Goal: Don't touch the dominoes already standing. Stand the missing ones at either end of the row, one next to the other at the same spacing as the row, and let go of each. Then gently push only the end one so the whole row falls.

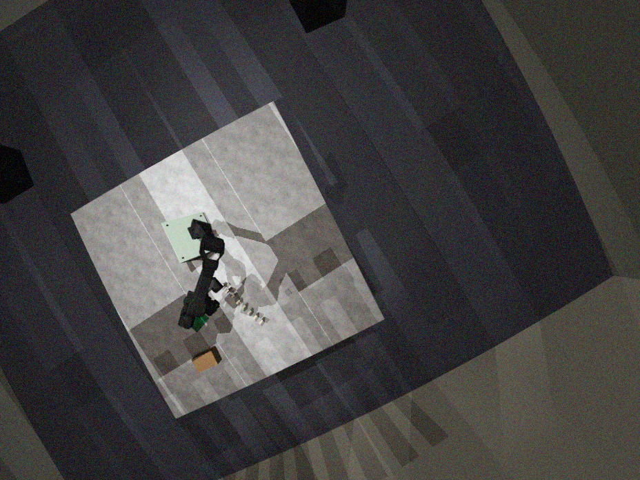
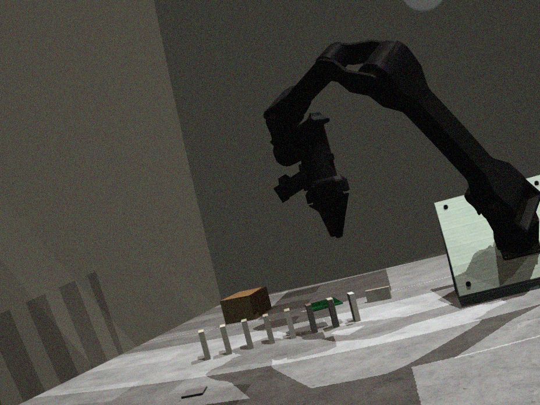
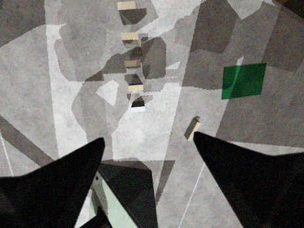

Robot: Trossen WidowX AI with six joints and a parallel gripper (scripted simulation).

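Evidently released: the black parallel-jaw gripper (image 1: 206, 296) (image 2: 336, 235) (image 3: 150, 138) hung above the surface, fingers spread wide, nothing between them. Ahead of it in the wrist view ran part of a row of eight slim, cream-topped rectangular dominoes (image 1: 243, 308) (image 2: 268, 329) (image 3: 130, 36), all upright and evenly spaced. The row's nearest domino (image 2: 354, 306) (image 3: 137, 109) stood free, just ahead of the fingers. One loose pale rectangular domino (image 2: 378, 293) (image 3: 193, 129) lay flat off the row, by the right-hand finger in the wrist view; presumably the next to stand. Height likely kept the open fingers clear of the row; the even gaps probably served as the measure for placing it. A careless sideways descent could have toppled everything early

Surface: mottled grey tabletop (image 1: 268, 175) (image 2: 370, 357) (image 3: 75, 124), cut by hard shadows. Flat green rectangle (image 1: 200, 323) (image 2: 324, 304) (image 3: 244, 80) beyond the loose piece, orange-brown box (image 1: 205, 360) (image 2: 246, 305) farther off. Room dim, its plain wall (image 2: 86, 130) grey-brown, dark bluish floor (image 1: 465, 310) below
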